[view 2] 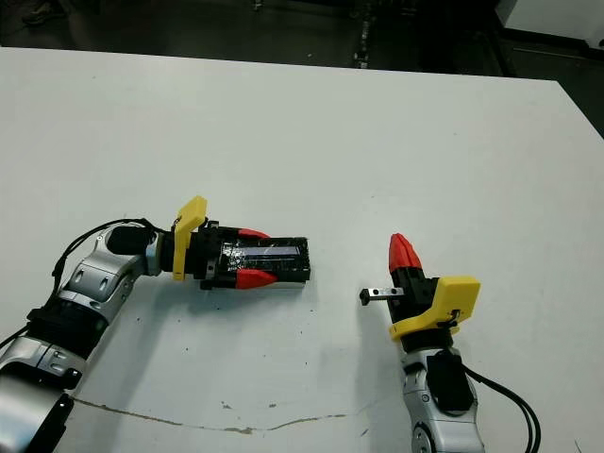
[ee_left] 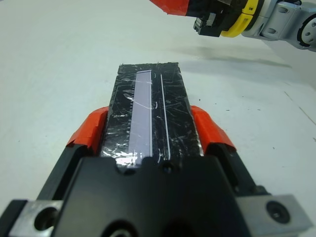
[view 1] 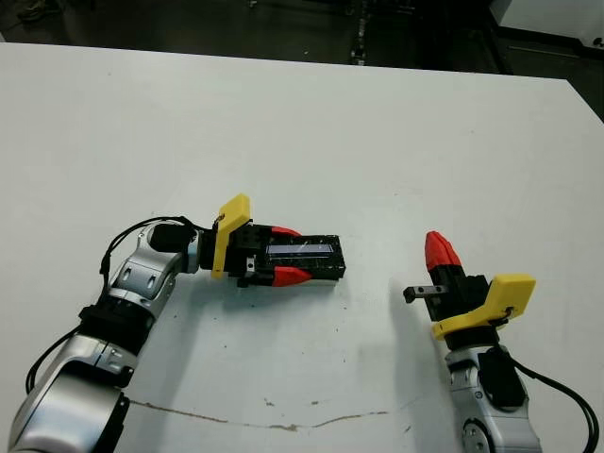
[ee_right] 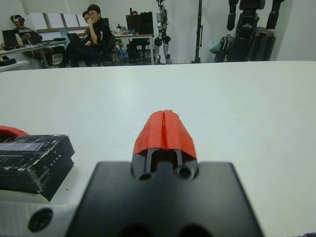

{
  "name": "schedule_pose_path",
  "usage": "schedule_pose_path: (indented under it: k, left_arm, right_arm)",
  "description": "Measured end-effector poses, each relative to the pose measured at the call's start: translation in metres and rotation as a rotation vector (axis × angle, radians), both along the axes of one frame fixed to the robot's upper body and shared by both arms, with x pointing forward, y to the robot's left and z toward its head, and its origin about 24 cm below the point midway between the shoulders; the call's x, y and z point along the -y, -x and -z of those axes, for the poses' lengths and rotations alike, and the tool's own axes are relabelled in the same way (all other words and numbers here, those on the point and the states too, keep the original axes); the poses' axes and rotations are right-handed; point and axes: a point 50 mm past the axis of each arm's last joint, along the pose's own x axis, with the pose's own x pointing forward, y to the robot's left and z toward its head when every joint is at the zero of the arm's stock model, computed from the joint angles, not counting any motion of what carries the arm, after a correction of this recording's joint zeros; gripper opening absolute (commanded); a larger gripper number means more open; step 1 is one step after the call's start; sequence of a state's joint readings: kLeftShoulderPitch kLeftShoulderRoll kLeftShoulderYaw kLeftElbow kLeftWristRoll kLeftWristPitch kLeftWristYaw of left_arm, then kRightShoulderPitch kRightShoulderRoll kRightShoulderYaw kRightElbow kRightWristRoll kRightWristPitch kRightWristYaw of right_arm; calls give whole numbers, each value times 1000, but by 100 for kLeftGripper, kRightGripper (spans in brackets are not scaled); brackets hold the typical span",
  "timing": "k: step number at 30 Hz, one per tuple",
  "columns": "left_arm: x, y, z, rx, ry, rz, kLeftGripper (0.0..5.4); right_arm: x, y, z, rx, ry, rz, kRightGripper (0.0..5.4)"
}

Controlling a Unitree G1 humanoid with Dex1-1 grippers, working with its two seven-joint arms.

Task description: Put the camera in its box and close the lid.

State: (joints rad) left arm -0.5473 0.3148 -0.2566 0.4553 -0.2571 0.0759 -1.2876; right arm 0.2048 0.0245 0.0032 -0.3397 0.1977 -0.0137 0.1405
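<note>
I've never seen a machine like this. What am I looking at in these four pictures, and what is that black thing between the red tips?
This is a humanoid robot at a white table. The two wide pictures come from cameras in its head, looking down at its own arms. The other two come from a camera on each wrist, looking along that arm's red-tipped fingers. The left pincer has one finger on each side of a glossy, crinkly black closed box with a pale strip on top, held just above the table. The camera is not visible. The right pincer is shut, holds nothing and sits off to the side. In the right wrist picture, people sit at desks beyond the table.
</note>
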Motion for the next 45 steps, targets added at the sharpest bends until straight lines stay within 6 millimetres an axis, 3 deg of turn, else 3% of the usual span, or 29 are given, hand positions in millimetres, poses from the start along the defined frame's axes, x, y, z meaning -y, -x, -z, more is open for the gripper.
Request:
schedule_pose_path:
  k: [19,35,45]
  left_arm:
    - [-20,3,5,-78,66,-41,316]
    - [-26,7,8,-67,97,-77,316]
    - [-25,19,9,67,96,-160,316]
  right_arm:
    - [0,0,1,-3,9,-5,0]
    - [0,0,1,-5,12,-9,0]
    - [0,0,1,-2,8,-11,0]
